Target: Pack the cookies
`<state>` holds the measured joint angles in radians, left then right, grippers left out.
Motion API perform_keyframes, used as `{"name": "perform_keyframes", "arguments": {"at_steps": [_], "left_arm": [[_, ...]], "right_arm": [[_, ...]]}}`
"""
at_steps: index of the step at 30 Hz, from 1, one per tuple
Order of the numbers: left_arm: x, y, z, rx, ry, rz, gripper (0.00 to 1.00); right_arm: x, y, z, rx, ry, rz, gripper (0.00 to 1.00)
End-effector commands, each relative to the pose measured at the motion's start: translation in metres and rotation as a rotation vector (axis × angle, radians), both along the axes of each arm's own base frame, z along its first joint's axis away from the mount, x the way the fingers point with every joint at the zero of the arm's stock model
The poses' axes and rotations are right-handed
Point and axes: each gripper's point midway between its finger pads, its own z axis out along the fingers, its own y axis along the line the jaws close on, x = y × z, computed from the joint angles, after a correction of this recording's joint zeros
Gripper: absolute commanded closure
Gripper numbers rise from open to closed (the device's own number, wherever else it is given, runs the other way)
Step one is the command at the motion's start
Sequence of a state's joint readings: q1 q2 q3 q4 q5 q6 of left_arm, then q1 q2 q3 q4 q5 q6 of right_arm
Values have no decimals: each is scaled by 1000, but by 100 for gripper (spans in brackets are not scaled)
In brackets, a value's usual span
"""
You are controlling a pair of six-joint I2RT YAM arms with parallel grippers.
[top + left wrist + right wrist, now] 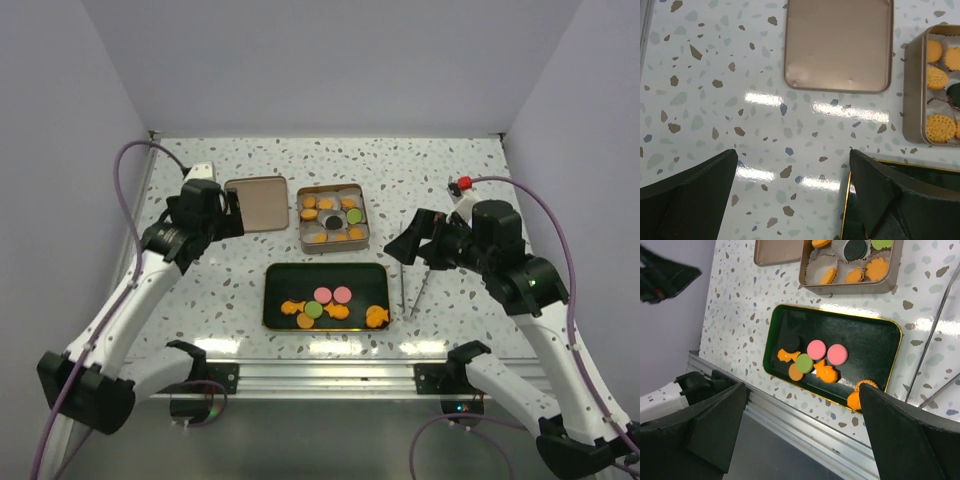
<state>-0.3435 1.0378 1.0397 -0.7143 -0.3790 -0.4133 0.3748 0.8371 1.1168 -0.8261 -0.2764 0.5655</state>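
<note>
The cookies lie in two places. Several loose ones, among them a pink round (323,294) (816,349), a green round (804,363) and an orange fish (826,373), sit on a dark green tray (300,278) (865,335). Other orange cookies (326,203) (940,127) rest in white paper cups inside a metal tin (302,225) (912,95). My left gripper (232,215) (793,152) hangs open over bare table beside the tin's lid (256,203) (838,45). My right gripper (408,248) (802,387) is open too, right of the tray, holding nothing.
A pair of thin metal tongs (405,290) (935,325) lies on the table right of the tray. The aluminium rail (320,375) runs along the near edge. Grey walls close in the speckled table (450,170) on three sides.
</note>
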Motion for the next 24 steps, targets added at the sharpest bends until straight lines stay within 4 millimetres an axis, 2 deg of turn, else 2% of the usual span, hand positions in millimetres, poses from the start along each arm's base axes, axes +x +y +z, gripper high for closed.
{"name": "perform_keyframes", "arguments": {"at_steps": [1, 2, 4, 6, 7, 8, 10, 11, 13, 14, 17, 19, 20, 21, 22, 24], "left_arm": [[47, -2, 0, 49, -34, 39, 0], [64, -3, -10, 63, -14, 38, 0], [80, -1, -19, 62, 4, 45, 0], [103, 12, -33, 53, 26, 68, 3], [113, 17, -33, 41, 18, 74, 4], [120, 35, -49, 43, 60, 107, 5], [132, 54, -57, 35, 68, 137, 10], [136, 57, -73, 49, 104, 124, 12], [145, 57, -84, 57, 121, 105, 16], [147, 57, -99, 70, 158, 90, 18], [162, 49, -120, 49, 187, 55, 22], [172, 46, -121, 34, 175, 54, 21], [175, 46, -131, 34, 195, 56, 22], [180, 46, -131, 34, 196, 60, 22], [180, 46, -145, 35, 231, 66, 22], [183, 47, -155, 40, 263, 75, 26]], "right_arm": [[-14, -2, 0, 3, 33, 5, 1], [-15, -3, 5, 5, 23, 6, 1], [-19, -6, 8, -9, 18, 8, 1], [-20, -9, 16, -18, -5, 6, 1], [-22, -12, 14, -37, 4, 5, 1], [-21, -14, 19, -51, -3, -5, 1], [-25, -20, 22, -80, 3, -11, 1], [-25, -24, 24, -92, 2, -26, 1], [-30, -28, 27, -105, 5, -38, 1], [-32, -31, 27, -111, 7, -46, 1], [-36, -38, 26, -115, 12, -85, 1], [-34, -37, 20, -114, 25, -86, 1], [-33, -35, 18, -112, 30, -83, 1], [-30, -33, 16, -112, 37, -74, 1], [-28, -31, 14, -117, 45, -67, 1], [-23, -29, 12, -132, 47, -53, 1]]}}
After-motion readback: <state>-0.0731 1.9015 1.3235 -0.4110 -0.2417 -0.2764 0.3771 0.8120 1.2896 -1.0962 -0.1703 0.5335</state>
